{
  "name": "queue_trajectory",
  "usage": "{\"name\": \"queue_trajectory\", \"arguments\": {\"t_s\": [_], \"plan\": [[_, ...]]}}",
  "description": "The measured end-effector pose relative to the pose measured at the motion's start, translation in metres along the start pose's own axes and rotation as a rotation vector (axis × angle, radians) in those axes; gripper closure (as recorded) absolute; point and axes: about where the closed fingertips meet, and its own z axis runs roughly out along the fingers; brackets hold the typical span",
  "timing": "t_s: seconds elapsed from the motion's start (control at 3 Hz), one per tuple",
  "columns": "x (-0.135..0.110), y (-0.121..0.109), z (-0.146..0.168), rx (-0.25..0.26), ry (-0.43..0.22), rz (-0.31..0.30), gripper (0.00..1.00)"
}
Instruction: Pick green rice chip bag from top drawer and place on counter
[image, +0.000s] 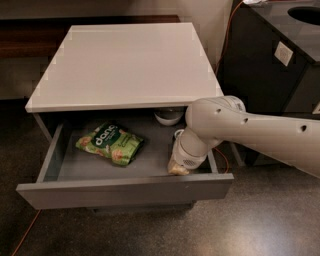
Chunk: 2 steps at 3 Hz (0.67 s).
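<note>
The green rice chip bag (111, 142) lies flat in the left-middle of the open top drawer (125, 192), with white lettering on a dark patch facing up. My gripper (178, 168) is down inside the right end of the drawer, mostly hidden behind my white wrist (192, 147). It sits about a hand's width to the right of the bag and does not touch it. The white-grey counter (125, 65) above the drawer is bare.
A white bowl (168, 116) stands at the back of the drawer under the counter's edge, and a small round object (178, 134) shows beside my wrist. A dark black cabinet (272, 65) stands close on the right. An orange cable (25, 235) runs along the floor.
</note>
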Motion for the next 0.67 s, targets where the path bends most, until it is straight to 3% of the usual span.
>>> {"name": "queue_trajectory", "arguments": {"t_s": [0.67], "plan": [[0.017, 0.046, -0.016, -0.043, -0.002, 0.037, 1.0]]}}
